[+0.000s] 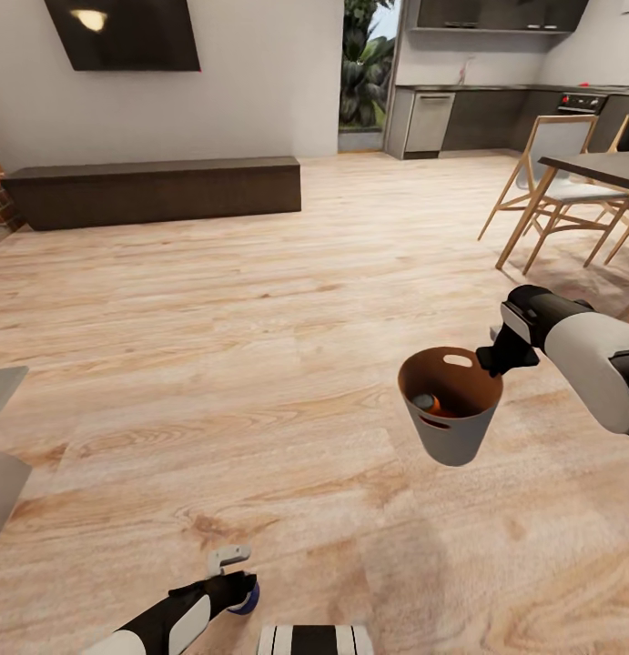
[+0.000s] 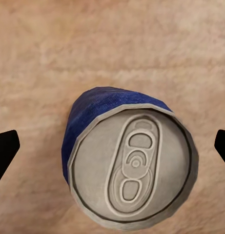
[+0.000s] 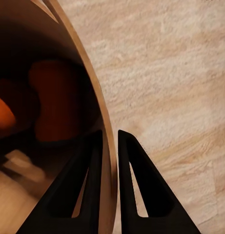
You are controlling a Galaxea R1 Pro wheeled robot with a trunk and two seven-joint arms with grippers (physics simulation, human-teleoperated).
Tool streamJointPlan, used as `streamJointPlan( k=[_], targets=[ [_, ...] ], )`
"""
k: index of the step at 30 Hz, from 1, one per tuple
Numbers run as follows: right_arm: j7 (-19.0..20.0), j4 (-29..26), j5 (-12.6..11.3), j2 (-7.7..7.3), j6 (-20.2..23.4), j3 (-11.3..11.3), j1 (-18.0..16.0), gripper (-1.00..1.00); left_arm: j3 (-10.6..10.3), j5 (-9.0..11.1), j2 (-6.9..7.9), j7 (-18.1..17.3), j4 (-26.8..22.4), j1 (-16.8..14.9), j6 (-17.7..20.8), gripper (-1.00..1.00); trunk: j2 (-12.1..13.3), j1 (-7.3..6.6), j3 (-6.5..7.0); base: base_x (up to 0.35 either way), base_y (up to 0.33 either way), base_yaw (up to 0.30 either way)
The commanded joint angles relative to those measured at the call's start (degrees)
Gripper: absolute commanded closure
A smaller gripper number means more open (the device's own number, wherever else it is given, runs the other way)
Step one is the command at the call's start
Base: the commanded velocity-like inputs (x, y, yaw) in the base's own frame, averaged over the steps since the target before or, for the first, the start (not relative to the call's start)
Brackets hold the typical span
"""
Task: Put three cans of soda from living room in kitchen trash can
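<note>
A soda can [image 2: 134,168] with a blue side and a silver pull-tab top stands on the wood floor, right under my left gripper [image 2: 112,148]. That gripper is open, its black fingertips [image 2: 5,151] wide apart on either side of the can and not touching it. In the head view the left gripper [image 1: 237,582] hangs low near the bottom edge with the blue can [image 1: 248,598] below it. My right gripper [image 1: 492,359] is shut on the rim of the trash can [image 1: 455,432] and holds it above the floor. An orange soda can [image 1: 428,403] lies inside. The right wrist view shows my right gripper [image 3: 111,136] pinching the trash can's wall [image 3: 92,87].
A long dark bench [image 1: 159,186] runs along the far wall under a black TV [image 1: 123,32]. A dining table with wooden chairs [image 1: 555,186] stands at the right. The kitchen [image 1: 496,100] lies beyond at the back right. A grey object [image 1: 0,437] juts in at the left edge.
</note>
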Motion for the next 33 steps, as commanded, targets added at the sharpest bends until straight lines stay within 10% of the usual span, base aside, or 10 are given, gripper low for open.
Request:
streamJointPlan(
  k=[1,33],
  targets=[
    [0.15,-0.02,-0.26,0.00,0.01,-0.09,-0.03,1.00,-0.05,-0.03,0.00,-0.01,0.00,0.00,-0.15,-1.00,0.00,-0.01,0.01,0.000,0.000,0.000],
    [0.15,-0.02,-0.25,-0.19,0.01,-0.09,-0.03,1.00,-0.22,-0.16,-0.44,0.05,0.00,0.01,-2.42,-1.00,-0.11,0.20,-1.77,0.000,0.000,0.000]
  ],
)
